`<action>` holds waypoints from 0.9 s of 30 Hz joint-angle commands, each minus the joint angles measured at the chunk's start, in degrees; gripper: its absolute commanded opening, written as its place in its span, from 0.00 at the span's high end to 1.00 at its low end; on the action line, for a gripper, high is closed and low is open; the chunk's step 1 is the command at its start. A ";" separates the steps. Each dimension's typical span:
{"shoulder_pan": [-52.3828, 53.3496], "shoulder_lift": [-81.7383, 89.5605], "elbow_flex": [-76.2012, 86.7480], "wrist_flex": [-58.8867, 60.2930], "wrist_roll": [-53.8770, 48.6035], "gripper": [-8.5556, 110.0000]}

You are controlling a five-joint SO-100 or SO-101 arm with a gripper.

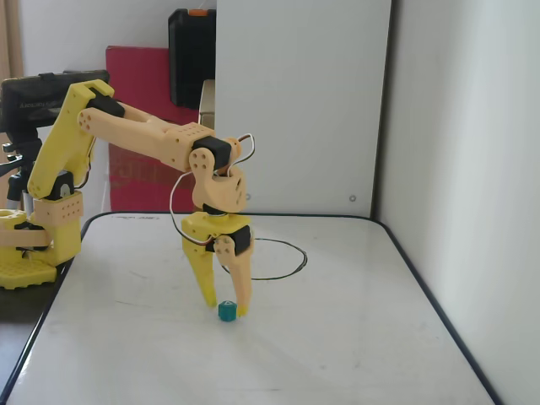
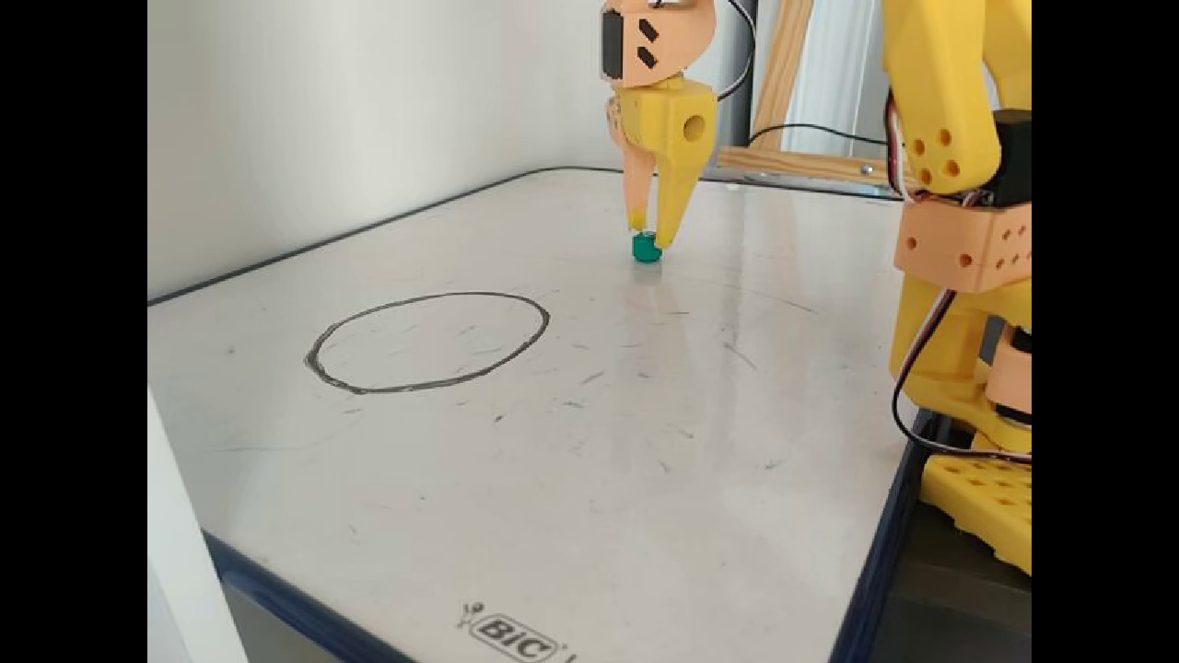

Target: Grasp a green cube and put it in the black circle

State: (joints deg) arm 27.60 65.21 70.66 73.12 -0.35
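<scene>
Pincer (image 1: 226, 307) spread, tips astride green cube (image 1: 227, 311) on worktop (image 2: 645, 442), cube well outside black circle (image 2: 427, 342), nearer the arm.

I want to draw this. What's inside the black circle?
Nothing sits inside the black circle, only bare whiteboard with faint scuff marks. The green cube is outside it, under the gripper. In a fixed view the arm covers part of the ring.

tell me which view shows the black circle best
The fixed view from beside the arm's base shows the black circle whole and unobstructed on the whiteboard. In the other fixed view, the circle lies behind the gripper, which hides its left part; only a thin, flattened arc shows.
</scene>
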 commanded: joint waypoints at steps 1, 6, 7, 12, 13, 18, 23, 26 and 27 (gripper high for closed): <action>-0.62 0.18 -1.85 -0.35 -0.26 0.79; -0.97 -0.09 -1.85 -0.44 0.00 0.80; -1.05 -0.09 -1.85 -0.44 0.09 0.81; -1.14 -0.35 -1.93 -0.53 0.79 0.89; -1.14 -0.35 -1.93 -0.53 0.97 0.90; -1.14 -0.35 -2.20 -0.53 1.58 0.93; -2.02 1.85 -6.33 2.99 2.99 0.93; -4.22 6.33 -8.88 6.59 4.31 0.93; -5.36 8.00 -9.76 7.91 4.92 0.93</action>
State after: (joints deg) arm 24.08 67.50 64.34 78.57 3.60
